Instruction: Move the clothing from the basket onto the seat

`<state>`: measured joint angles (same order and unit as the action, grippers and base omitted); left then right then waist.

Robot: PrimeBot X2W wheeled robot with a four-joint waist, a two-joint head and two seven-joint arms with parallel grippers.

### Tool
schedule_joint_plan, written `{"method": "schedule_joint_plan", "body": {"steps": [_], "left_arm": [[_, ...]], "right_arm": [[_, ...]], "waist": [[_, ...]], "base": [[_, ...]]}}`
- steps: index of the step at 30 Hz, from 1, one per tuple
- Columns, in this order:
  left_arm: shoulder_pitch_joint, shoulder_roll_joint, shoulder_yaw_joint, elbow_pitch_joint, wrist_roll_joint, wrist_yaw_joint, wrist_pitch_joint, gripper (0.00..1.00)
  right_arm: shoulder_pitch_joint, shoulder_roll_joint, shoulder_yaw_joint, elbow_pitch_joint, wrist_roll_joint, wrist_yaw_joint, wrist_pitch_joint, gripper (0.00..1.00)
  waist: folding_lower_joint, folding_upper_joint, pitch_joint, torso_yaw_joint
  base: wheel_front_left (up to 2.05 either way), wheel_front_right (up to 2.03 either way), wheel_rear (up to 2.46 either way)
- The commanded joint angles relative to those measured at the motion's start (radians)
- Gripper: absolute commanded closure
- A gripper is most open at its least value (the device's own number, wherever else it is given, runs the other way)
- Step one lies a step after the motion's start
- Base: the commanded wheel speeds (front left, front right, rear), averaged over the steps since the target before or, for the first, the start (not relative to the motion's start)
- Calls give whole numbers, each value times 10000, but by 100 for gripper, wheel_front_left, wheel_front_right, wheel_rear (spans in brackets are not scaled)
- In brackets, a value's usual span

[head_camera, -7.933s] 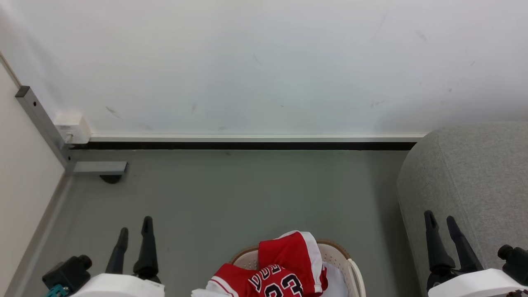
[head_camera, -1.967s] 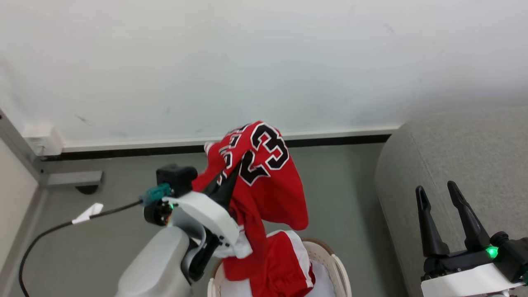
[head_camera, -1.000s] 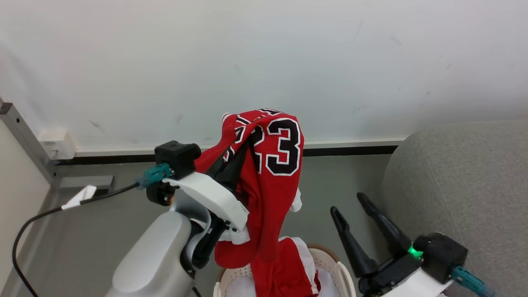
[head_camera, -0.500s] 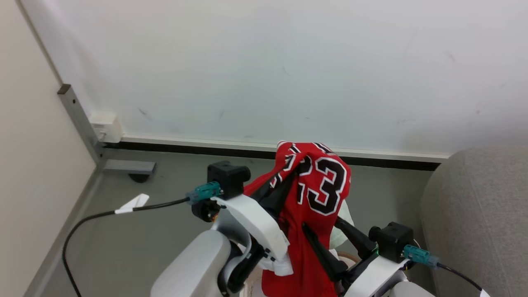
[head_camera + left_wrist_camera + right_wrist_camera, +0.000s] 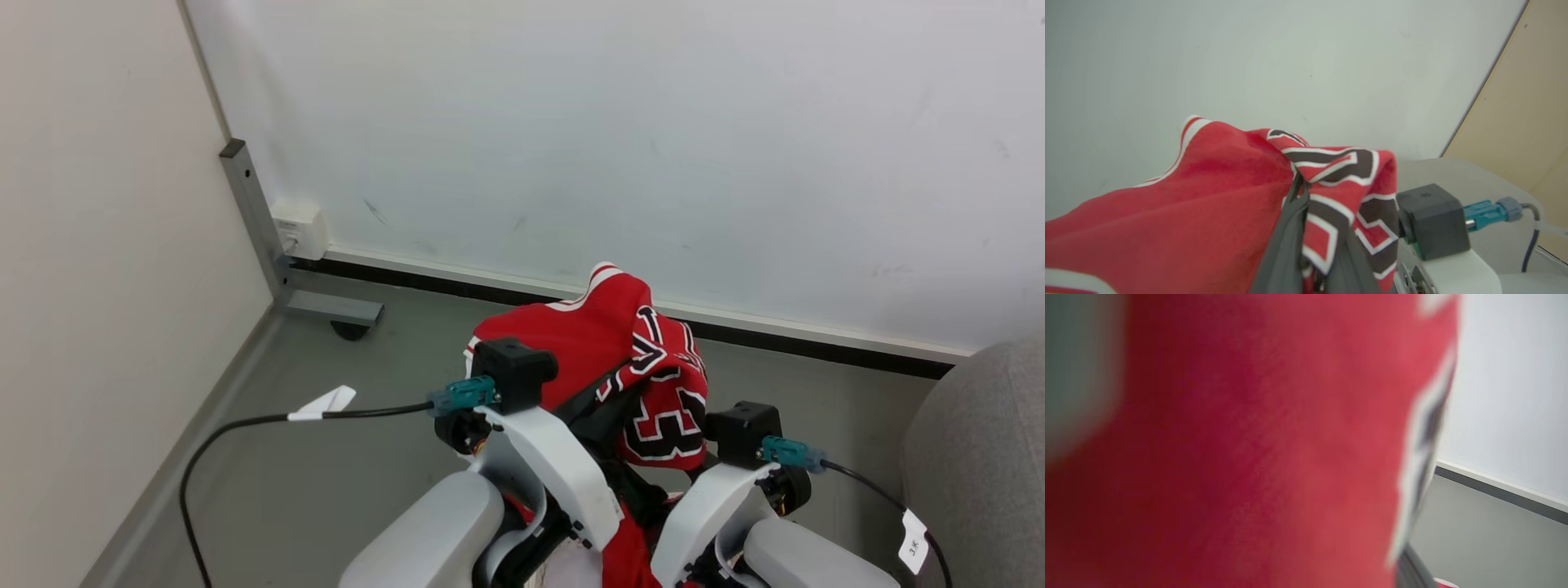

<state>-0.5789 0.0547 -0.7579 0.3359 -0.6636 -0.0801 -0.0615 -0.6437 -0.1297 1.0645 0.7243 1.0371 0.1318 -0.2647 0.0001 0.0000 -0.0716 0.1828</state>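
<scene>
Red basketball jersey with a black, white-edged "23" (image 5: 571, 343) is pinched in the left gripper (image 5: 1300, 196), whose two dark fingers press together on a fold of it, well to the left of the large grey fabric seat (image 5: 980, 465). Half a second ago the garment hung tall with its number upright. Now it hangs from the left gripper's fingers, spread out beyond both grippers, the "23" tipped sideways. The right gripper (image 5: 1412, 573), nearer the seat, has pushed in under the cloth, which lies blurred against its camera; its fingers are still spread. The camera has also swung away, leaving the seat a sliver at the right edge. The jersey looks lifted out of the small cream-white plastic basket, but the carry to the seat has not yet begun.
</scene>
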Motion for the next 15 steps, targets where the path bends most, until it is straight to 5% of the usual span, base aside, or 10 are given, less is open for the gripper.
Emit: {"method": "schedule_joint_plan", "body": {"steps": [1, 3, 15], "left_arm": [[-146, -13, -42, -29, -194, 7, -20, 100], [-182, -24, -91, 9, -216, 44, -70, 100], [-76, 327, 242, 579, -409, 387, -379, 100]], "right_arm": [[-222, 52, 148, -41, 210, -21, 6, 24], [-296, 34, 208, -104, 306, -21, 6, 100], [570, -403, -1488, -1169, -854, -21, 4, 100]], "waist": [[-1, 0, -13, 73], [-1, 0, -29, 104], [-1, 0, 55, -270]], "base": [[0, 0, 0], [0, 0, 0], [0, 0, 0]]}}
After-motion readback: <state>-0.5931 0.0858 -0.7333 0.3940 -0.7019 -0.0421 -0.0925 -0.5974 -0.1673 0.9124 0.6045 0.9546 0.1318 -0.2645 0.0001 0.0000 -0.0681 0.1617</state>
